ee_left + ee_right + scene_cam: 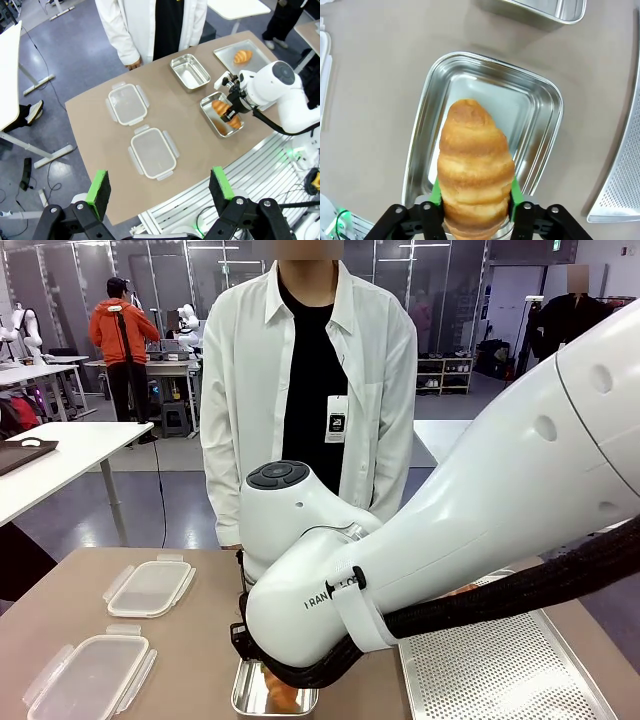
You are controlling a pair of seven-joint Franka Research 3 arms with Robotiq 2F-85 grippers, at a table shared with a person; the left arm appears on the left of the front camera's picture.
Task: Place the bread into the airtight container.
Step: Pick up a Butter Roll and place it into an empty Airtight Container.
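A golden croissant (475, 165) is between the green pads of my right gripper (475, 196), which is open. It is in an open steel container (547, 125) on the brown table; whether it touches the bottom I cannot tell. From high above, the left wrist view shows the same croissant (219, 106), right gripper (231, 109) and container (212, 125). My left gripper (159, 186) is open with nothing between its fingers, far above the table. In the front view the right arm covers most of the container (250, 695).
A second steel container (190, 72) stands beyond the first. A tray (227, 50) holds another croissant (243, 56). Two clear clip lids (128, 103) (152, 152) lie to the left. A perforated metal tray (500, 670) lies at the right. A person in a white shirt (310, 390) stands at the far edge.
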